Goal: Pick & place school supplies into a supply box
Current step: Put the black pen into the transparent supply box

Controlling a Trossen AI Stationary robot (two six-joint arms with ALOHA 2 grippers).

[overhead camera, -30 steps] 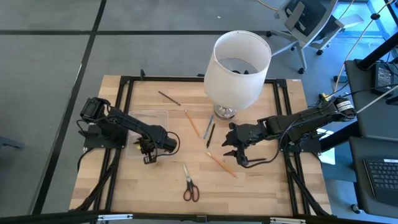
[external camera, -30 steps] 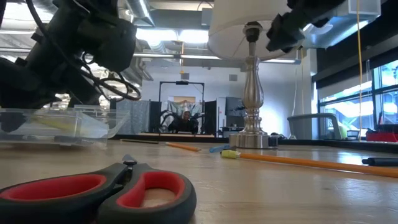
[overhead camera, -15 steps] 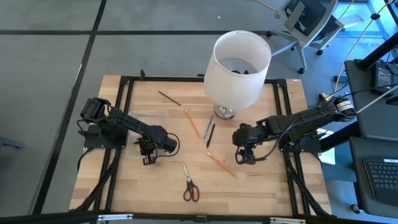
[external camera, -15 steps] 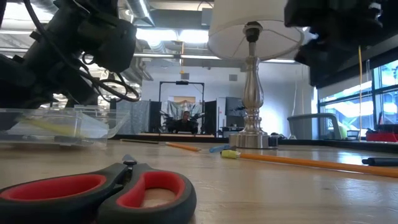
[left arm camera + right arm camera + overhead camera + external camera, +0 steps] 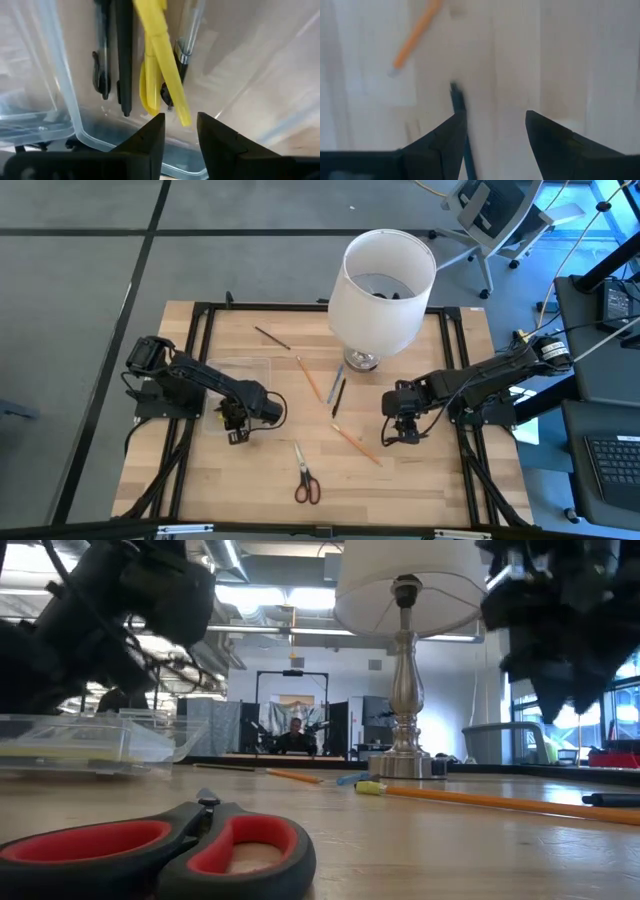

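The clear supply box (image 5: 242, 372) stands at the left. In the left wrist view it holds a yellow pen (image 5: 160, 55) and black pens (image 5: 122, 55). My left gripper (image 5: 232, 423) hangs over the box's near end, fingers (image 5: 155, 131) a little apart and empty. My right gripper (image 5: 402, 428) is open, pointing down over bare wood at the right. A dark pen (image 5: 459, 107) lies below it, close to one finger, and an orange pencil (image 5: 356, 444) lies to its left. Red-handled scissors (image 5: 306, 478) lie near the front edge. More pencils and pens (image 5: 310, 380) lie by the lamp foot.
A big white lamp (image 5: 384, 280) stands at the back centre, its foot (image 5: 360, 360) on the table near the loose pens. A thin brown pencil (image 5: 272, 337) lies far left of it. A black frame (image 5: 200, 310) runs round the table.
My right gripper has gone toward the table's right edge and down, tipping from a slant to pointing down. The yellow pen in the box has settled from a slant to lying flat. My left gripper has risen slightly over the box.
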